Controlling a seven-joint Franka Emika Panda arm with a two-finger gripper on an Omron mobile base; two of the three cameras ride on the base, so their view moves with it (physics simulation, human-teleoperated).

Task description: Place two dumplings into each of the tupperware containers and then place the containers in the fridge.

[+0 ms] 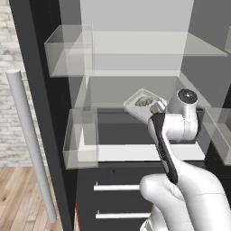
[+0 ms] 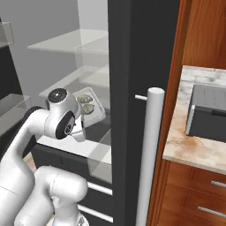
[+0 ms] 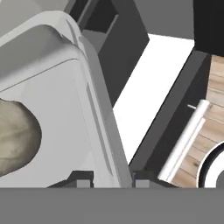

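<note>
Now the gripper (image 3: pixel 108 181) is pinched on the tray's (image 3: pixel 94 113) thin rim, holding it inside the fridge (image 1: pixel 135 58). Dumplings (image 2: pixel 87 104) sit just past the fingertips (image 3: pixel 83 178). Stiff, light and slippery, I think; hold the rim, keep it flat.

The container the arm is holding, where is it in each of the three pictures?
Left base view: container at centre, just above the arm's wrist.
Right base view: left of centre, beside the wrist.
Hand view: fills the left half, rim between the jaws.
Shared landmark: fridge shelves.
</note>
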